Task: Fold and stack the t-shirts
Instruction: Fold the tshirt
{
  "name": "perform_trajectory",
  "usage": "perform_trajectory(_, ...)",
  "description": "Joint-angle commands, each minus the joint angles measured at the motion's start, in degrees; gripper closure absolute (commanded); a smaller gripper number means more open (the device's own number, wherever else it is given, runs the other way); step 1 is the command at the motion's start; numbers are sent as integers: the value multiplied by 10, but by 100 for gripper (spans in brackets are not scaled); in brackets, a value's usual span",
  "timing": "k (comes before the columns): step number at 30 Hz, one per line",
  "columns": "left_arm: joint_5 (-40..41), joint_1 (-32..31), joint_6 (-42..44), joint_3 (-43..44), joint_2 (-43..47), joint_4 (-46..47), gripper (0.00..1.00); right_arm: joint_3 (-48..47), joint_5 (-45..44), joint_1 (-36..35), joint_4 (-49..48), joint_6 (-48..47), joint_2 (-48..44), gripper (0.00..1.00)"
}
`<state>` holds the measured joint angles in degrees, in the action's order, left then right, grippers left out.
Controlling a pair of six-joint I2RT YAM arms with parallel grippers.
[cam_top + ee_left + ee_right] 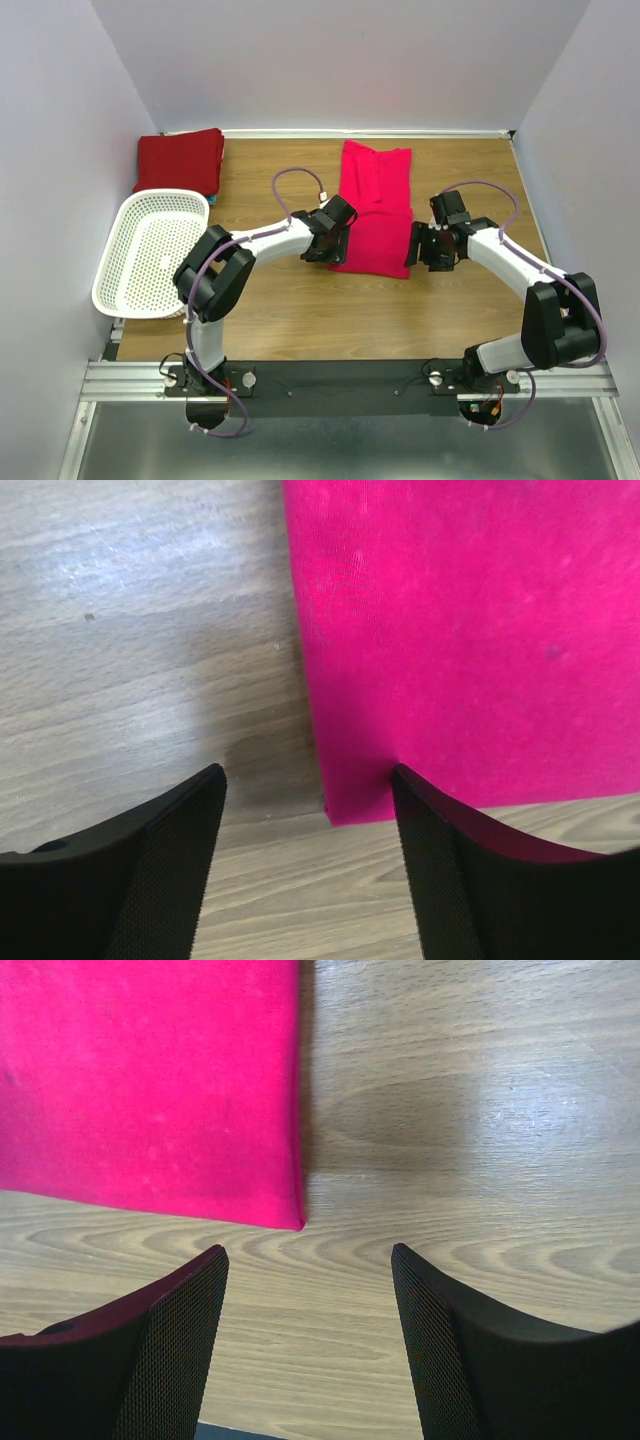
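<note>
Wooden table [300, 320] carries the pink shirt [378, 200] at frame centre, long axis running top to bottom. My left gripper [330, 240] and right gripper [428, 250] flank its lower corners, equally near, both spread wide, empty.

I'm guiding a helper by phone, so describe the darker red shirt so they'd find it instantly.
On the wooden table, look to the far left corner, behind the white basket. The darker red t-shirt lies there folded compact, a deeper red than the bright pink t-shirt stretched long at the centre.
</note>
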<state>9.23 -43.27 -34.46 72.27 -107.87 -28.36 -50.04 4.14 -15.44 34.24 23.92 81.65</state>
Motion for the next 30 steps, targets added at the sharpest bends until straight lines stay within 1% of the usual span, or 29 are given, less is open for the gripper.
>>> perform_trajectory(1, 27, -9, 11, 18, -6, -24, 28, -7, -20, -6, 13, -1, 7, 26)
perform_trajectory(3, 28, -11, 14, 23, -11, -30, 29, -8, -20, -7, 13, -1, 10, 26)
perform_trajectory(14, 36, -29, 10, 49, -49, -71, 30, -17, -17, -13, 12, 1, 14, 26)
perform_trajectory(18, 34, -33, 4, 57, -69, -87, 33, -18, -13, -17, 9, 1, 11, 26)
perform_trajectory(21, 26, -37, 2, 57, -84, -93, 37, -14, -12, -17, 4, 1, 5, 26)
perform_trajectory(22, 23, -37, -1, 53, -86, -96, 40, -13, -11, -17, 2, 2, 4, 26)
perform_trajectory(24, 10, -37, -2, 48, -91, -97, 43, -8, -10, -17, 0, 3, 0, 26)
perform_trajectory(26, 3, -38, -4, 41, -95, -99, 51, -6, -10, -17, -5, 6, -3, 26)
perform_trajectory(29, -4, -38, -6, 36, -96, -101, 58, -3, -8, -18, -8, 8, -6, 26)
perform_trajectory(30, -3, -38, -8, 36, -97, -105, 58, -2, -7, -18, -9, 6, -6, 26)
